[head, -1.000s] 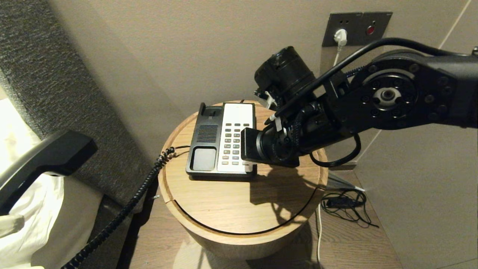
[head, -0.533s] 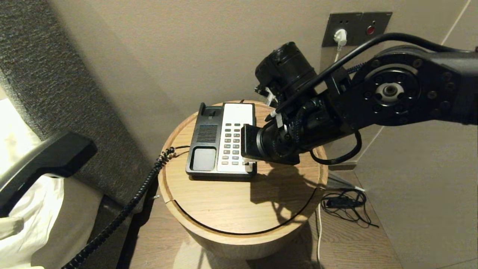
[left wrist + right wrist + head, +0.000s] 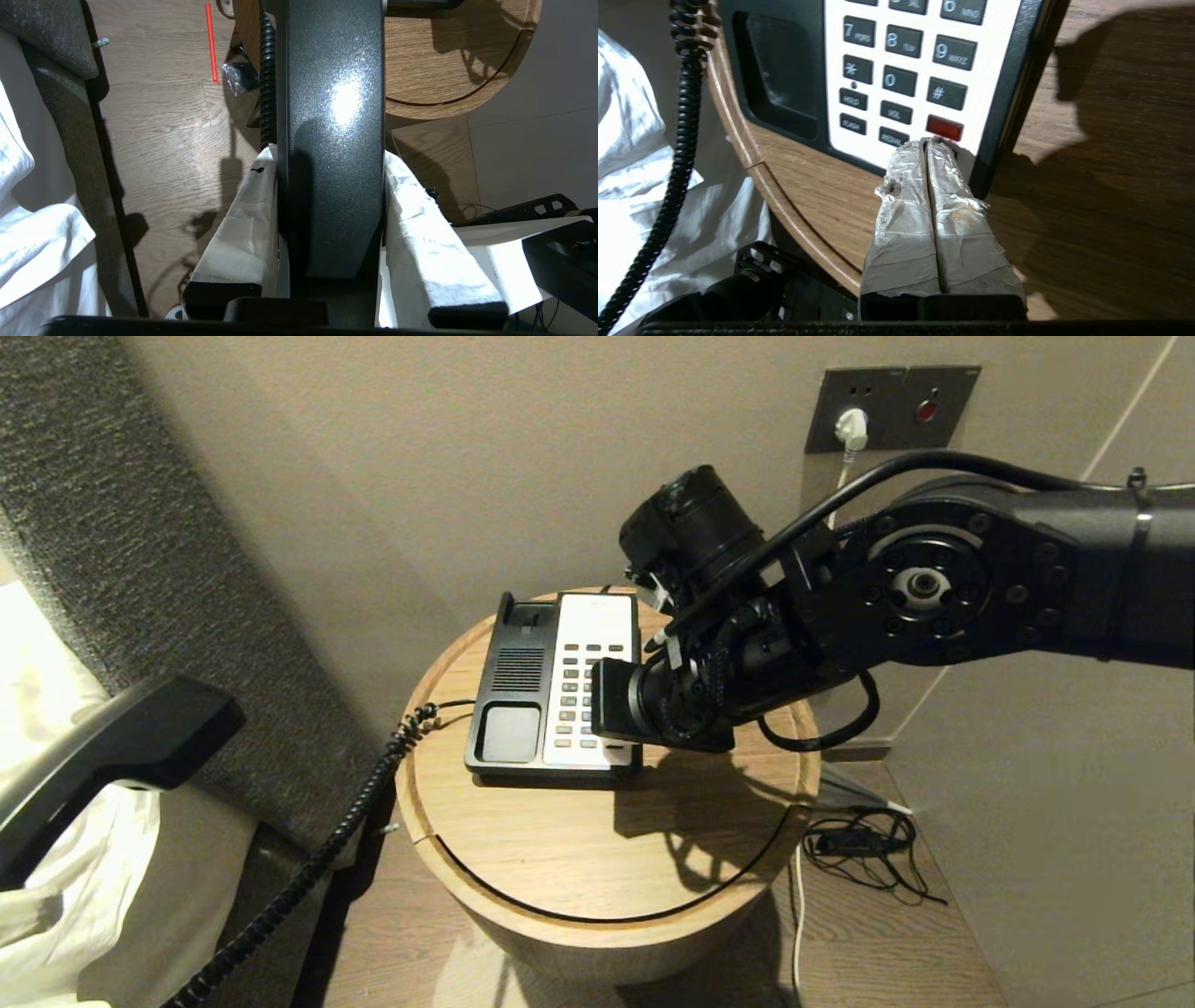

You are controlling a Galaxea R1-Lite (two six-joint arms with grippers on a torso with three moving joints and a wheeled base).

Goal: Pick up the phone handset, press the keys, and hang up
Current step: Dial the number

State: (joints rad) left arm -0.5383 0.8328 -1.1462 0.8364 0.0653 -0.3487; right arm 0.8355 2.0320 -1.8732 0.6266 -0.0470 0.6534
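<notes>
Two padded fingers (image 3: 924, 186) of the right tool (image 3: 930, 142) are pressed flat together with nothing between them, forming one blunt tip. That tip sits at the near edge of the white keypad (image 3: 906, 79), just short of the red key (image 3: 944, 127) and beside the key to its side. Because the joined pads are wider than a single key, a slightly skewed push could catch two keys at once, or land on the red key when another is meant. Pressing at a slant could also shove the phone base (image 3: 551, 695) across the round wooden counter (image 3: 597, 849), since nothing visible pins the base down.

Farther out, the empty cradle (image 3: 777, 77) lies on the far side of the keypad from the tip. Beyond the counter's rim, the left tool (image 3: 331, 196) is clamped on the black handset (image 3: 334, 130), one cloth-wrapped finger on each flank, holding it well apart from the base. The coiled cord (image 3: 308, 868) runs from the counter's edge down toward the handset. In my judgement, if the left arm drifts away, the cord could tighten and drag the base out from under the pressing tip. The handset's smooth sides could also slip within the cloth pads.
</notes>
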